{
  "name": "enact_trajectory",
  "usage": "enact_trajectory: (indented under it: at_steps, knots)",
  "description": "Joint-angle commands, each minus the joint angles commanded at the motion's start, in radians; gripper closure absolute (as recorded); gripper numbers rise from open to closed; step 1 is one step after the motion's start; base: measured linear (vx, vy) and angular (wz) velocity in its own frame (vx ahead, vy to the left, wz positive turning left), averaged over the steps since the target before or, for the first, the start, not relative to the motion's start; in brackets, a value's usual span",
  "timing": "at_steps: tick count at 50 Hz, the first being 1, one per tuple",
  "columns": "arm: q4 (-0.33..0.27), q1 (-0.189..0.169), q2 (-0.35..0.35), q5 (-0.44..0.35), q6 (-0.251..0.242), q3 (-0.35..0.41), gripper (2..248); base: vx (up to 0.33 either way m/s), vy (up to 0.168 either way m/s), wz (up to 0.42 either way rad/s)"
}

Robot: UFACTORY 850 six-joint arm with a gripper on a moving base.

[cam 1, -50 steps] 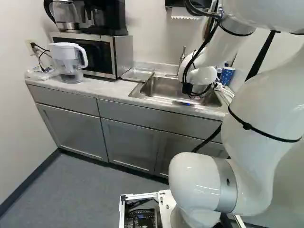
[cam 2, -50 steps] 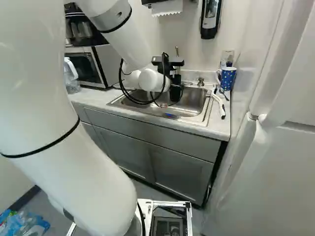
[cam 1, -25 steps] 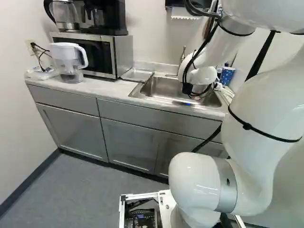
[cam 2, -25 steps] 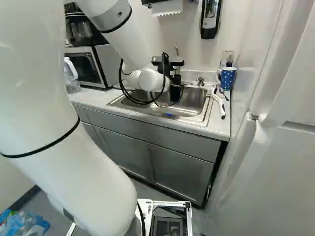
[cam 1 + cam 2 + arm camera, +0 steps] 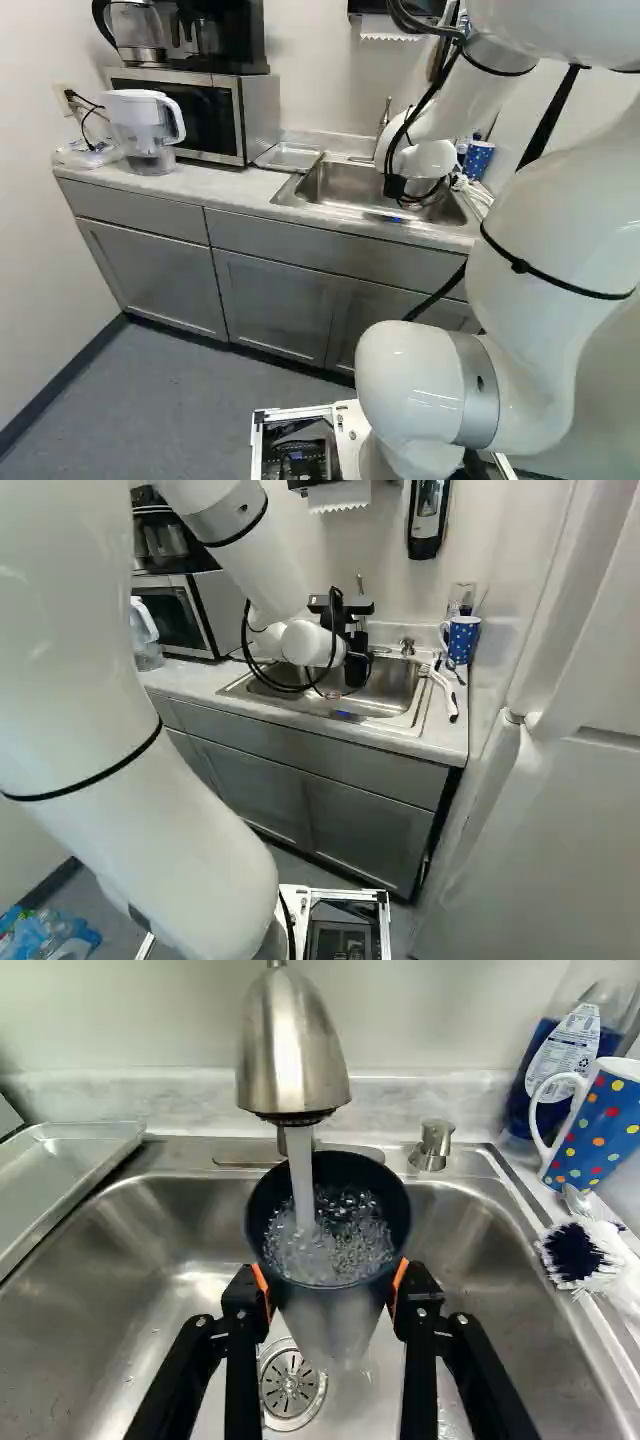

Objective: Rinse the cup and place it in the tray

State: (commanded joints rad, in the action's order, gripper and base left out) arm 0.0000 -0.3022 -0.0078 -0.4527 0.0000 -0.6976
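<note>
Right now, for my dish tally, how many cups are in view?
2: one cup in the gripper under the faucet, one dotted mug beside the sink. Others may be hidden.

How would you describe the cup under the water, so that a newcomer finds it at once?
At the sink, look under the faucet. The gripper holds the cup there, water pouring into it. It is dark inside and shows no handle, unlike the dotted blue mug.

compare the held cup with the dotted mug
The cup is plain and dark-rimmed; the mug is blue with coloured dots. The cup shows no handle; the mug has one. The gripper holds the cup under running water; the mug stands beside the sink. Both are drinking vessels.
</note>
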Motion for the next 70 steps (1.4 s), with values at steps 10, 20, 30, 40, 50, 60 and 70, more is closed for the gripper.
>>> enact_trajectory:
  at_steps: [10, 20, 30, 40, 50, 60, 70]
  knots:
    - [0.0, 0.0, 0.0, 0.0, 0.0, 0.0, 125, 0.0, 0.0, 0.0]
    - [0.0, 0.021, 0.004, 0.0, 0.0, 0.004, 125, 0.0, 0.0, 0.0]
    - [0.0, 0.051, 0.011, 0.0, 0.0, 0.011, 125, 0.0, 0.0, 0.0]
    - [0.0, 0.083, 0.016, 0.0, 0.0, 0.016, 125, 0.0, 0.0, 0.0]
    - [0.0, 0.115, 0.02, 0.0, 0.0, 0.02, 125, 0.0, 0.0, 0.0]
    - [0.0, 0.148, 0.019, 0.0, 0.0, 0.019, 125, 0.0, 0.0, 0.0]
    - [0.0, 0.181, 0.02, 0.0, 0.0, 0.007, 125, 0.0, 0.0, 0.0]
